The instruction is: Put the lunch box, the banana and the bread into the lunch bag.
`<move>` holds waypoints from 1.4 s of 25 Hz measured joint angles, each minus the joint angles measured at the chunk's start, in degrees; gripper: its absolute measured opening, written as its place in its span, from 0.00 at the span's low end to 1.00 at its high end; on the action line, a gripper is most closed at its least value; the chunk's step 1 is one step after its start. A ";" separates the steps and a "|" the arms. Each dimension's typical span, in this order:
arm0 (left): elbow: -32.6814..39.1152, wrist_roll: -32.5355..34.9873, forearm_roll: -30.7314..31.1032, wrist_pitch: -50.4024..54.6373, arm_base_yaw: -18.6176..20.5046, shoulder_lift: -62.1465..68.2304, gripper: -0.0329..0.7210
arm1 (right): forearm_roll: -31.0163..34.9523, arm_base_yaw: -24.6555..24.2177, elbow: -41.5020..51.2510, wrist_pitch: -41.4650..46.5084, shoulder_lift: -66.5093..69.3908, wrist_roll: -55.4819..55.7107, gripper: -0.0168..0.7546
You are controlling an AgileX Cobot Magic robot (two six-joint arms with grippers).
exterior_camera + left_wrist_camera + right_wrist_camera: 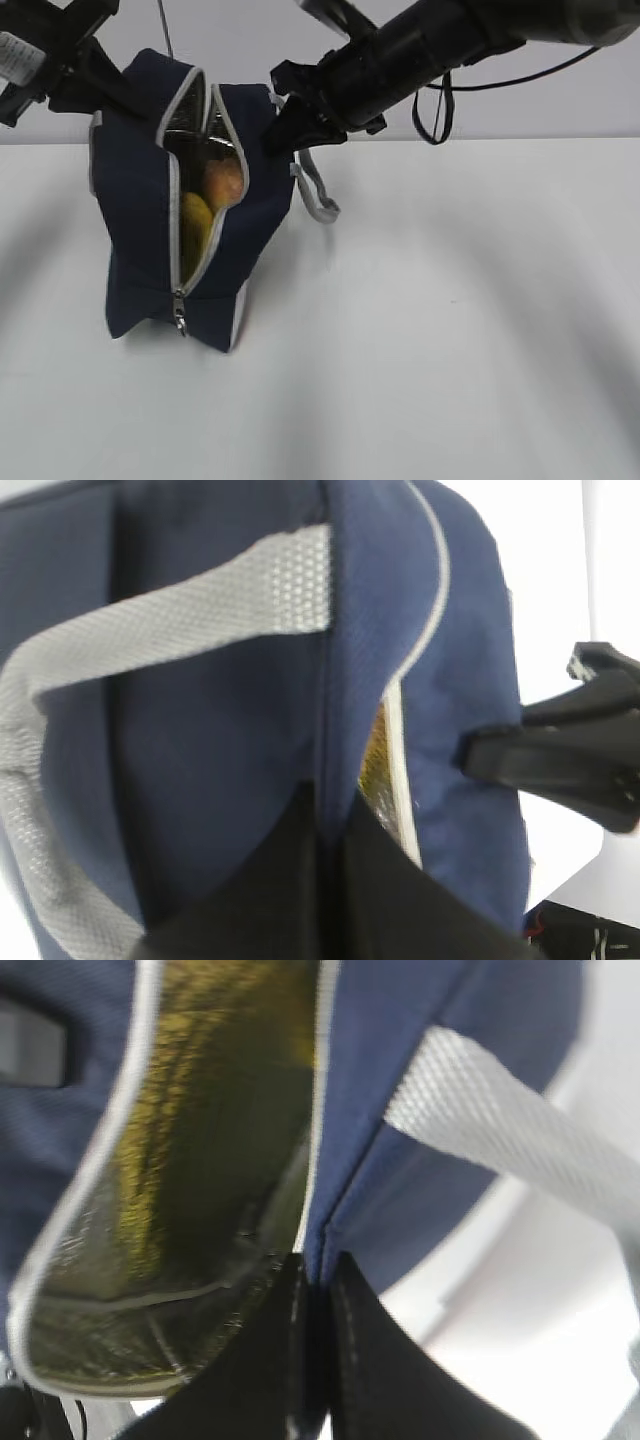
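Exterior view: navy-blue fabric lunch bag (140, 250) stands upright, long axis vertical, mouth upward; left gripper (330, 880) and right gripper (315, 1350) each pinch its rim.

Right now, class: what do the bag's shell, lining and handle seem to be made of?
Bag shell: navy woven fabric, matte, probably nylon or polyester; it creases softly.
Lining: silvery foil-like film; it is shiny and crinkled.
Handle: grey webbing, with a coarse visible weave.
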 joint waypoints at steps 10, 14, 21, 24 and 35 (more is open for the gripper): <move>0.00 0.28 -4.22 -9.00 -7.38 1.23 0.04 | -13.41 -0.11 -1.17 3.88 -7.59 5.97 0.02; 0.00 0.62 -7.37 -11.39 -8.18 3.58 0.04 | -17.38 -0.36 -1.17 4.10 -7.59 7.48 0.02; 0.00 3.18 -12.14 -13.08 -8.28 6.30 0.04 | -19.04 -0.36 -1.17 3.63 -8.16 8.28 0.02; 0.00 5.39 -13.72 -13.80 -8.28 6.72 0.04 | -19.26 -0.36 -1.17 3.19 -8.16 8.40 0.01; 0.00 10.17 -16.68 -17.31 -8.35 6.84 0.04 | -19.26 -0.36 -1.17 -1.59 -8.16 8.48 0.01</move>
